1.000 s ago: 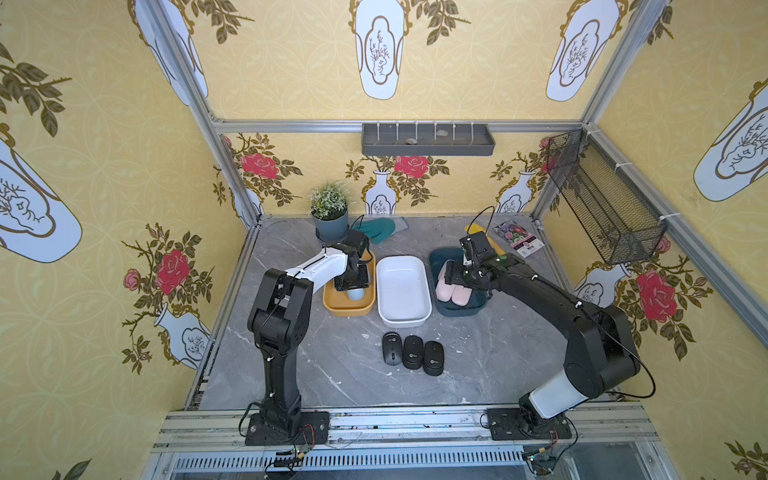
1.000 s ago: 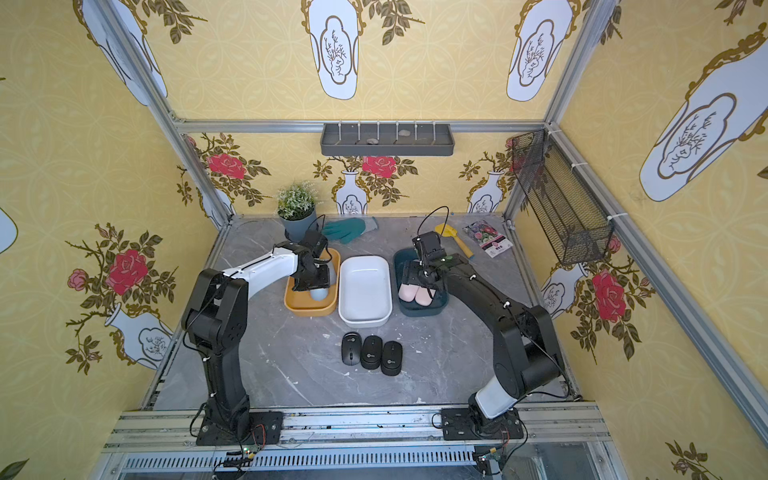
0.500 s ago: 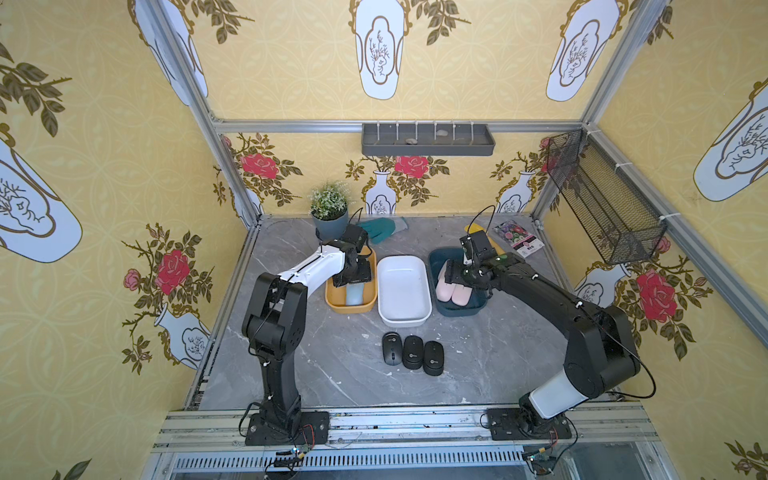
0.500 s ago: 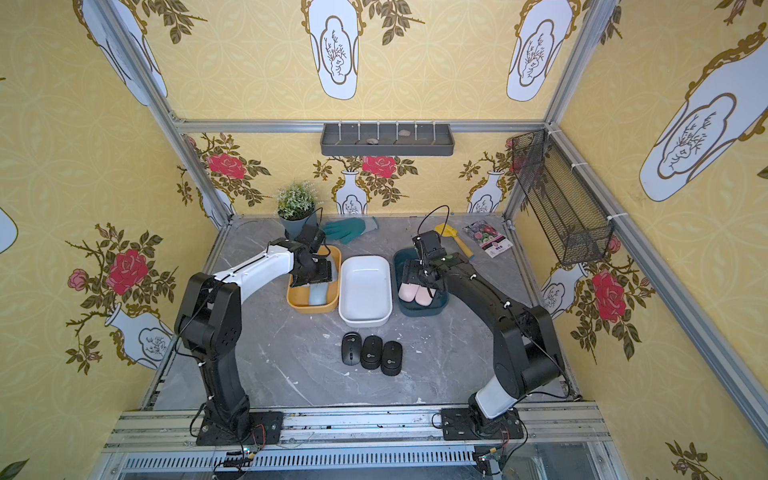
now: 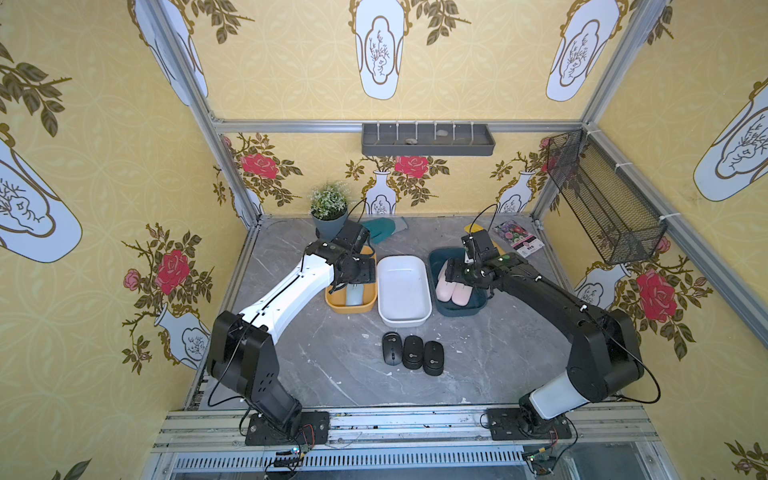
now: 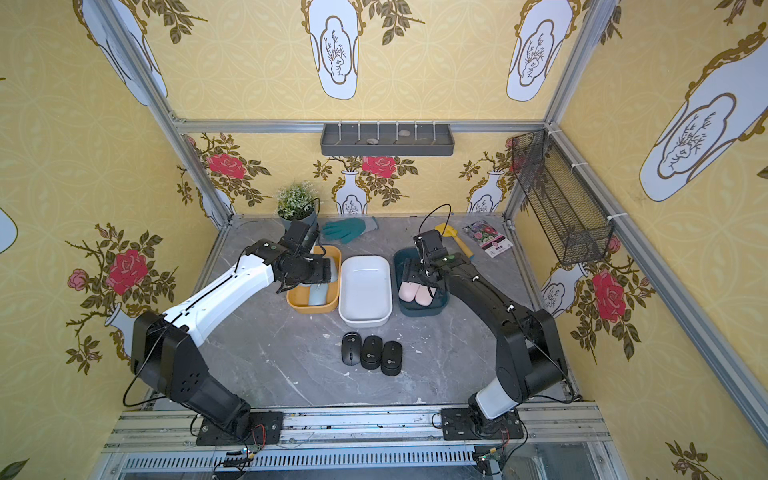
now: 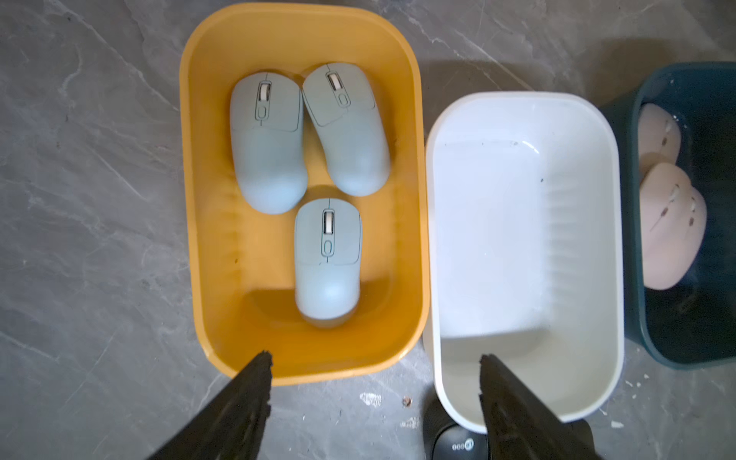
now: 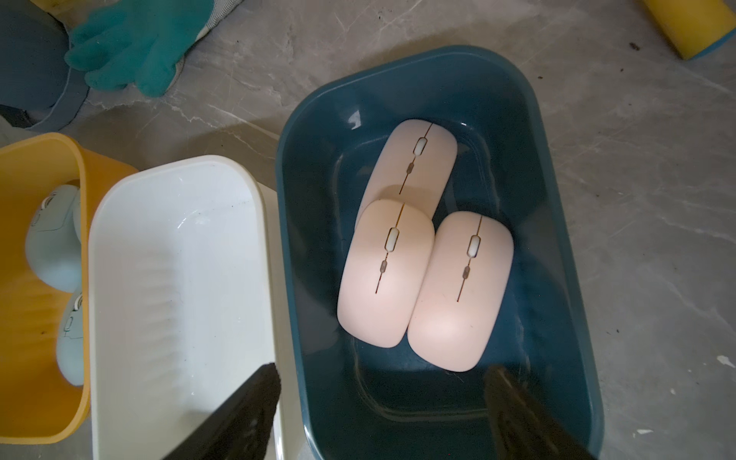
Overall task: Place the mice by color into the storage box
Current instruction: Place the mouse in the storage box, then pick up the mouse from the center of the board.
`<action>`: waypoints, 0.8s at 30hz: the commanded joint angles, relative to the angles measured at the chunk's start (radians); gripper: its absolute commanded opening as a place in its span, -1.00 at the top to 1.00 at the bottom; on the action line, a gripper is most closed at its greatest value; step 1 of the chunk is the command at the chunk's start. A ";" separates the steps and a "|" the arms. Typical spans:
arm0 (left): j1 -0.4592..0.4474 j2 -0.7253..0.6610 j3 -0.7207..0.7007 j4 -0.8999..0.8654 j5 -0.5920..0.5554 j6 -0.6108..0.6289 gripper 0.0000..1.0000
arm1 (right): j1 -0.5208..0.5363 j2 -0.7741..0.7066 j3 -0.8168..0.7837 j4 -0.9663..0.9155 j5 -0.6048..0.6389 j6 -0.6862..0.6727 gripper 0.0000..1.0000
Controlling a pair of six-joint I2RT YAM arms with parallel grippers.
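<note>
Three storage boxes stand side by side. The yellow box (image 7: 187, 119) holds three pale blue mice (image 7: 327, 259). Nothing lies in the white box (image 7: 517, 223). In the dark teal box (image 8: 302, 239) lie three pale pink mice (image 8: 458, 294), one partly under another. Three black mice (image 5: 413, 352) sit in a row on the table in front of the white box. My left gripper (image 7: 376, 360) hovers open and holds nothing above the yellow box's near end. Over the near end of the teal box, my right gripper (image 8: 383, 369) is open too, holding nothing.
A potted plant (image 5: 329, 208), a green glove (image 5: 382, 227), a yellow tool (image 5: 473, 228) and a seed packet (image 5: 517, 237) lie at the back of the table. A wire basket (image 5: 602, 208) hangs on the right wall, a grey shelf (image 5: 428, 139) on the back wall.
My left gripper opened and let go of a pale blue mouse in the yellow box, then lifted away from it. The right arm has barely moved.
</note>
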 commanded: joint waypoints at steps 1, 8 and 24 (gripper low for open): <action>-0.041 -0.050 -0.039 -0.107 -0.028 -0.025 -0.60 | 0.002 -0.005 0.004 -0.008 0.007 0.010 -0.67; -0.197 -0.200 -0.219 -0.162 -0.013 -0.179 -0.57 | 0.020 -0.017 -0.002 0.007 0.027 0.018 -0.67; -0.437 -0.074 -0.408 0.114 0.126 -0.422 -0.57 | 0.037 -0.002 -0.007 0.009 0.040 0.033 -0.67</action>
